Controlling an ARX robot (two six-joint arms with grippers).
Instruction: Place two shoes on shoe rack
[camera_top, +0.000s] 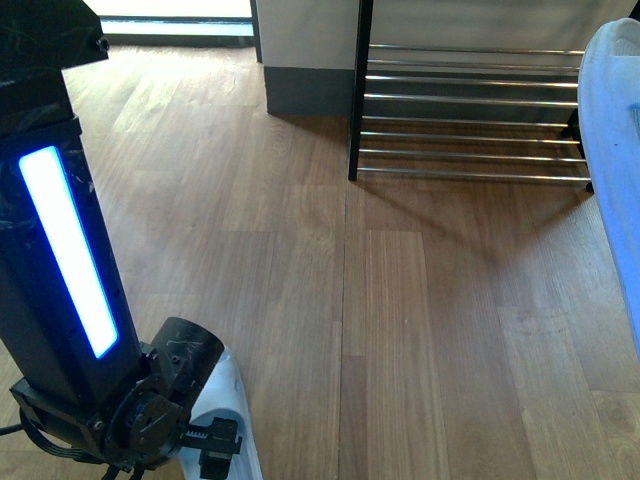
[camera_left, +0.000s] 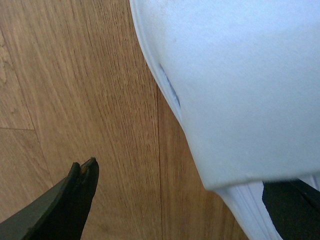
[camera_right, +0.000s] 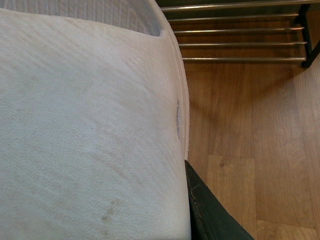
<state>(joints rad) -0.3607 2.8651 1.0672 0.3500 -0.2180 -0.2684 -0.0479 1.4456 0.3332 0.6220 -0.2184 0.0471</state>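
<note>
Front view: left arm (camera_top: 60, 250) low at near left, a pale floor sandal (camera_top: 228, 395) under its wrist on the wooden floor (camera_top: 420, 330). The raised sandal (camera_top: 612, 150) fills the right edge, short of the shoe rack (camera_top: 470, 120), whose chrome rods are bare.

Left wrist view alone shows the left end effector (camera_left: 180, 182) released: one finger (camera_left: 75, 200) is clear of the floor sandal with bare floor between, the other is by its ribbed sole.

Right wrist view alone shows the right end effector (camera_right: 195, 200): one dark finger is against the raised sandal's edge, grasping it, with the rack beyond.
</note>
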